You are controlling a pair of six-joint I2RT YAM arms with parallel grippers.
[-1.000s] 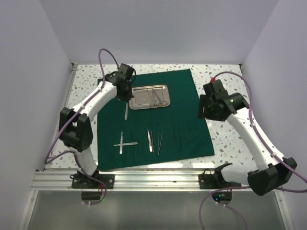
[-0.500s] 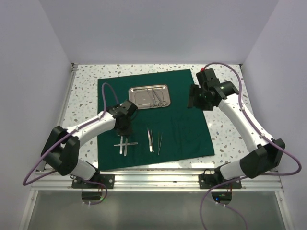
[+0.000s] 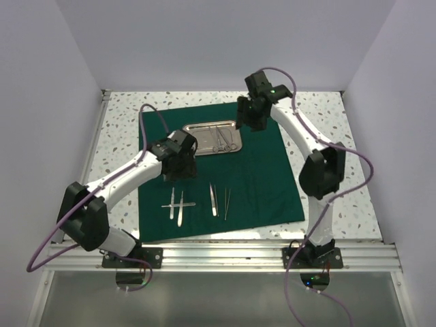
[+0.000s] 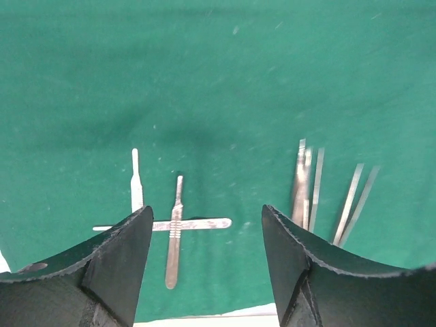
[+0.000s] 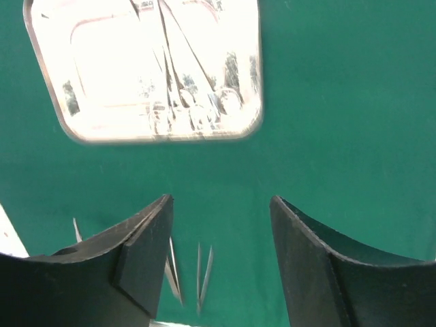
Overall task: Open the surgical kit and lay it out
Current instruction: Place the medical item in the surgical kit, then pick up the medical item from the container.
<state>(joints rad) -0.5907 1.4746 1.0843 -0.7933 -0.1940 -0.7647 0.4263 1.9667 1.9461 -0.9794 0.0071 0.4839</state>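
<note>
The dark green cloth (image 3: 266,170) of the surgical kit lies spread flat. On its far part stands the steel tray (image 3: 199,140) (image 5: 82,82), holding ring-handled instruments (image 3: 223,139) (image 5: 194,105). Three scalpels (image 3: 178,204) (image 4: 174,231) lie at the near left, one of them crosswise under the others. Two tweezers (image 3: 219,199) (image 4: 303,184) lie to their right. My left gripper (image 3: 177,169) (image 4: 206,211) hovers open and empty above the scalpels. Past the tray's far right corner my right gripper (image 3: 246,119) (image 5: 220,199) hangs open, holding nothing.
A speckled tabletop (image 3: 327,197) surrounds the cloth, with white walls on three sides. An aluminium rail (image 3: 218,255) runs along the near edge, where both arm bases are bolted.
My left gripper carried a scalpel from near the tray, set it down beside the two others, opened and lifted away. The right arm swung left and further back to the tray's far right corner.
</note>
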